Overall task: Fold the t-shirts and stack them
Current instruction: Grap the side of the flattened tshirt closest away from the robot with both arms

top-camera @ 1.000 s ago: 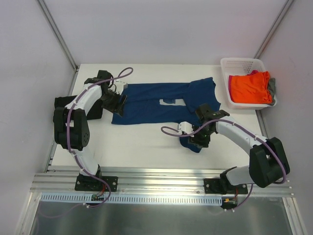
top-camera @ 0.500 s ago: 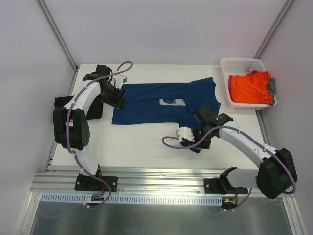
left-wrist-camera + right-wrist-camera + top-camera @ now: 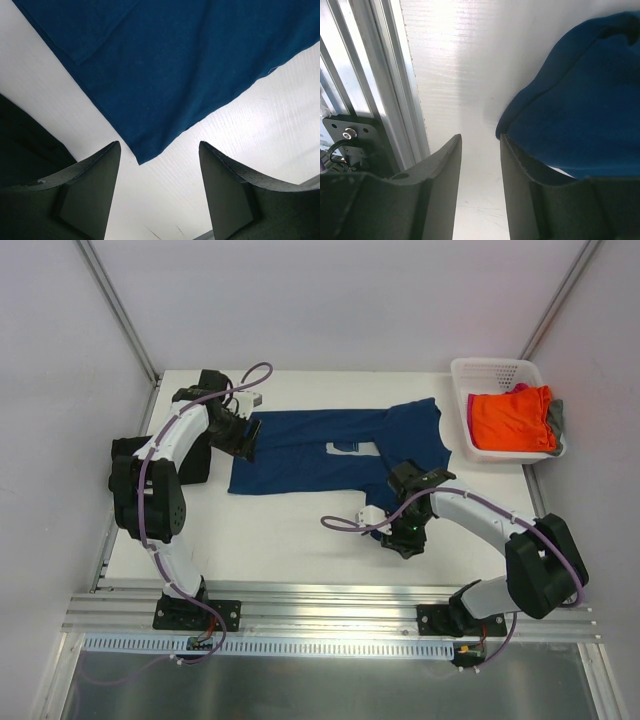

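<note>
A navy blue t-shirt with a pale print lies spread flat across the table. My left gripper hovers at its far-left hem corner. In the left wrist view that cloth corner sits just ahead of the open left gripper, with bare table between the jaws. My right gripper is low over the near-right sleeve. In the right wrist view it is open but narrow, over bare table, with the sleeve bunched against the outside of one finger.
A plain black t-shirt lies folded at the left under my left arm. A white basket at the back right holds orange, pink and grey shirts. An aluminium rail runs along the near edge.
My right gripper has slid toward the near edge over the sleeve, and its jaws have narrowed. The left gripper has shifted slightly away along the hem, still open.
</note>
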`<state>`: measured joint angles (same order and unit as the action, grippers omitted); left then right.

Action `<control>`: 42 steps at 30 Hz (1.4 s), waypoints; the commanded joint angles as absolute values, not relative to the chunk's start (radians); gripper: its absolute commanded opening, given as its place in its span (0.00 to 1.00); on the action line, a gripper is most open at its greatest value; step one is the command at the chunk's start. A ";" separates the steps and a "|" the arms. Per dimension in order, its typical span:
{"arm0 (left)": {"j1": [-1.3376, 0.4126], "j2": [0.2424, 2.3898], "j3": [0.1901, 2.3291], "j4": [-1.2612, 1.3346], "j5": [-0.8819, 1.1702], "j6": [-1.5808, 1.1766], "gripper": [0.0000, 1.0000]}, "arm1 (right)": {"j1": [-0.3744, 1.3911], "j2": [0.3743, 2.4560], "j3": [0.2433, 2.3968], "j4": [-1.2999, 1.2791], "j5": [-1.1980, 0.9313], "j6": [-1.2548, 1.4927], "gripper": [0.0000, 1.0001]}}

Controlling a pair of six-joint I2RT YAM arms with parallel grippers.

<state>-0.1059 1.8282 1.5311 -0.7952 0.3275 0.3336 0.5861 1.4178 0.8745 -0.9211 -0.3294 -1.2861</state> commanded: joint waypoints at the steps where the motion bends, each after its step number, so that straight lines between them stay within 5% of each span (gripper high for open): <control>1: -0.114 1.809 1.562 -0.819 0.319 0.334 0.64 | 0.600 1.417 0.858 -0.923 -0.348 -1.302 0.40; 14: -0.114 1.776 1.536 -0.819 0.305 0.333 0.64 | 0.603 1.529 0.822 -0.812 -0.281 -1.301 0.35; 17: -0.114 1.775 1.532 -0.819 0.304 0.331 0.65 | 0.601 1.565 0.830 -0.781 -0.258 -1.283 0.26; 21: -0.115 1.778 1.534 -0.819 0.301 0.333 0.65 | 0.601 1.569 0.834 -0.724 -0.210 -1.255 0.01; 30: -0.104 1.737 1.470 -0.799 0.187 0.429 0.57 | 0.578 1.474 0.986 -0.788 -0.127 -1.157 0.01; 42: -0.087 1.608 1.217 -0.752 0.166 0.529 0.64 | 0.577 1.439 1.158 -0.900 -0.115 -1.153 0.01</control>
<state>-0.0963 1.6756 1.2480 -0.7620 0.1726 0.4892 0.5793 1.4429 1.1385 -0.8219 -0.1268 -1.1526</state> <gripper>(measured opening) 0.639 0.009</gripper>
